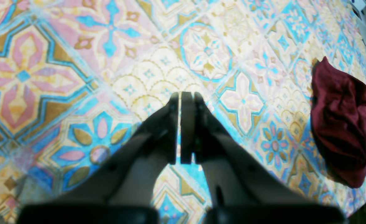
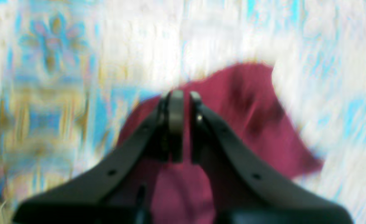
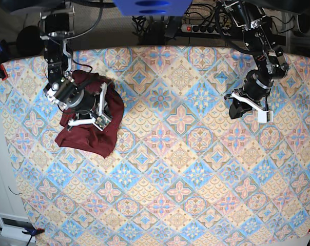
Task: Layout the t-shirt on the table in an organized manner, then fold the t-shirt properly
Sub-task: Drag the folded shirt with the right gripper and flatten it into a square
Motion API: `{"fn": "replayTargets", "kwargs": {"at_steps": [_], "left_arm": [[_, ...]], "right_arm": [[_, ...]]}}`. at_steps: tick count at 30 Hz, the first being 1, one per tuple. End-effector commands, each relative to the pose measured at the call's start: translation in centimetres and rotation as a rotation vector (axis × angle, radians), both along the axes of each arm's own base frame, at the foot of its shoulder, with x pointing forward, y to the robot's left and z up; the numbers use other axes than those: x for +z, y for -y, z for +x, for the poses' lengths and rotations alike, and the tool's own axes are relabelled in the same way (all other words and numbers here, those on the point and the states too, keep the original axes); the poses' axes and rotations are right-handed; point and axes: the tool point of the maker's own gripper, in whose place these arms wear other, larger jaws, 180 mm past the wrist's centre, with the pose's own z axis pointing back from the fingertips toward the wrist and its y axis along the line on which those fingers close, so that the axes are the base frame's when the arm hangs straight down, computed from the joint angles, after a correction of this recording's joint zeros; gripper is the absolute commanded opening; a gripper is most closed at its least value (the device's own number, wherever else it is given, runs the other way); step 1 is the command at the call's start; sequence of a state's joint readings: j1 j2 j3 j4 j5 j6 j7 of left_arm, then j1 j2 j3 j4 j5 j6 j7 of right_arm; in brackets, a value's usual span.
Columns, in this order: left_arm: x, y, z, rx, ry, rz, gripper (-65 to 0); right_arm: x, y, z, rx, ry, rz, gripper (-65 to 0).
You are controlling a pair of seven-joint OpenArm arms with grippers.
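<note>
The t-shirt [image 3: 88, 123] lies bunched on the table [image 3: 180, 205], at the base view's left, under the right gripper [image 3: 99, 107]; the left gripper [image 3: 242, 108] hangs well apart.

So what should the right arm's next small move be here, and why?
Probably lower the right gripper and open it to pinch an edge: the t-shirt lies bunched beneath it, not laid out, while the left gripper hangs over bare table far away.

Dark maroon t-shirt [image 3: 88, 130]: thin soft knit cloth, matt, creased and rumpled, with a faint sheen on the folds in the left wrist view. Table [image 3: 196, 195]: covered in printed cloth of pastel blue, pink and cream tiles, smooth, matt. Left gripper [image 1: 183, 130] and right gripper [image 2: 183, 127]: black, matt, plastic-looking fingers.
</note>
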State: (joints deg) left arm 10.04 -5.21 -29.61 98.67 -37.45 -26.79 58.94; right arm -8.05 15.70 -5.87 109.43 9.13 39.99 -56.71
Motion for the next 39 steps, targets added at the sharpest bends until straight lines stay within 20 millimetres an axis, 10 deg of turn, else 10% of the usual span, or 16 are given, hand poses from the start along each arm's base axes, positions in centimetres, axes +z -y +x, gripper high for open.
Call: {"fn": "replayTargets", "kwargs": {"at_steps": [1,26,39], "left_arm": [[1.7,-0.1,1.1,0.001,0.067,-0.004,-65.0],[1.7,-0.1,1.2,0.001,0.068,-0.005,-65.0],[1.8,-0.1,1.2,0.001,0.070,-0.005,-65.0]], "right_arm": [[0.8,0.0,-0.1,0.004,0.027,0.016,-61.6],[-7.8,-3.8,-6.3,0.070,-0.273,0.063,-61.6],[-7.2,4.2,-5.4,-0.073,-0.248,-0.039,-61.6]]}}
